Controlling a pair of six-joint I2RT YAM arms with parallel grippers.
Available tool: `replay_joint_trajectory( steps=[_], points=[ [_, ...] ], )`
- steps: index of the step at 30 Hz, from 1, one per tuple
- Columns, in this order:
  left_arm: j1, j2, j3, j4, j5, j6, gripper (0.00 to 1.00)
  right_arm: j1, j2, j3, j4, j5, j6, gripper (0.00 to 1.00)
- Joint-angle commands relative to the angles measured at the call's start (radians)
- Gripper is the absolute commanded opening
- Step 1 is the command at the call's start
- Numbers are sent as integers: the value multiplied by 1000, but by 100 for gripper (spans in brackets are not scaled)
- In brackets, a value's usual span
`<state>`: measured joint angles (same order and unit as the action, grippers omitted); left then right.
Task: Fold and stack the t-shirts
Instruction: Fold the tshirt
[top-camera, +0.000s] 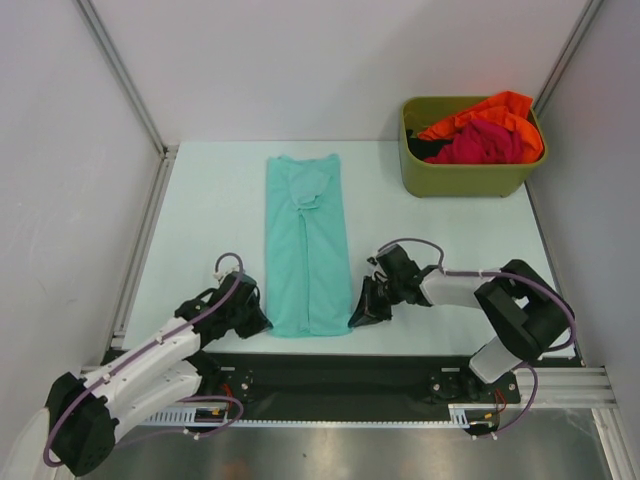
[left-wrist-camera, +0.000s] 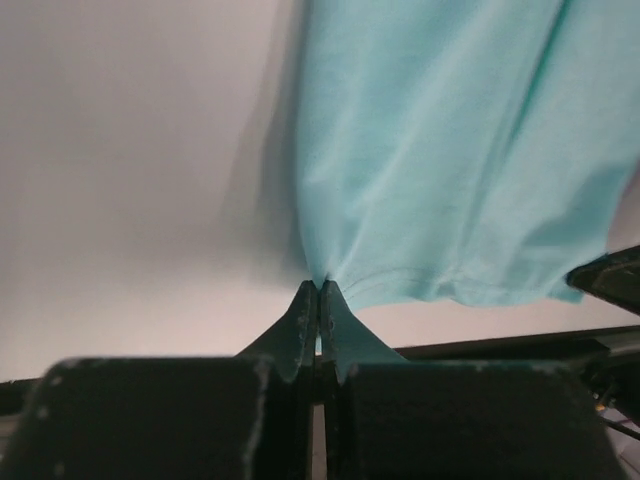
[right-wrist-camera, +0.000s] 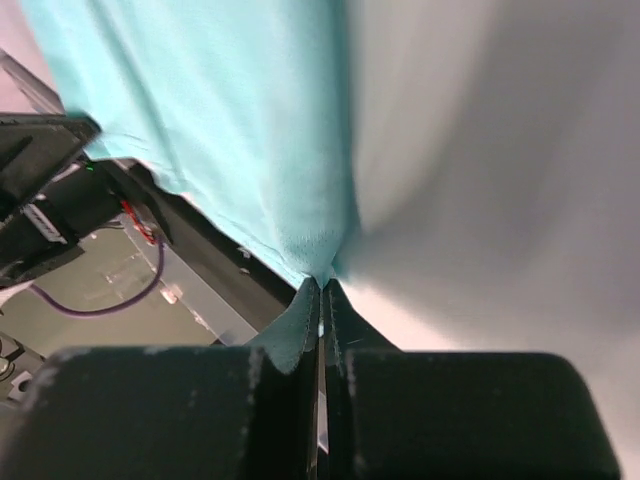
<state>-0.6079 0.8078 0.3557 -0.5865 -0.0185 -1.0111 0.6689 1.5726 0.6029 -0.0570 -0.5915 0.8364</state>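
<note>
Left arm lies low, running from its base at the near left corner diagonally toward the middle of the white table (top-camera: 200, 220). Right arm is folded at the elbow near the right edge, forearm reaching leftward, wrist tipped down.

Left gripper (left-wrist-camera: 319, 286): jaws pressed together, pinching the near-left hem corner of the teal cloth t-shirt (top-camera: 305, 250); cloth puckers at the tips in the left wrist view. Right gripper (right-wrist-camera: 320, 282): jaws likewise closed, nipping the near-right hem corner, fabric bunched to a point between them.

The teal shirt lies flat mid-table as a long narrow strip, collar end far, hem end near, with a lengthwise fold line down the middle. The hem sits just short of the table's near edge, where the black base rail (top-camera: 330, 372) begins.

Olive-green plastic bin (top-camera: 460, 180) stands at the far right corner, well apart from the strip. It holds the bright orange t-shirt (top-camera: 490, 108) and the magenta-red t-shirt (top-camera: 485, 145), heaped together, orange draped over the rim.

Bare tabletop lies left of the strip and between strip and bin. White walls close both sides.
</note>
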Motion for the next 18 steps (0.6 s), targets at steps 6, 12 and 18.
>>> replay_joint_trajectory(
  steps=[6,12,18],
  points=[
    [212,195,294,52,98,134,0,-124,93,384,-176,-34,-112,0],
    [365,485,523,112,152,226,0,-253,309,670,-291,-93,-177,0],
    [431,760,737,139,177,285,0,-319,532,955,-375,-159,-218,0]
  ],
)
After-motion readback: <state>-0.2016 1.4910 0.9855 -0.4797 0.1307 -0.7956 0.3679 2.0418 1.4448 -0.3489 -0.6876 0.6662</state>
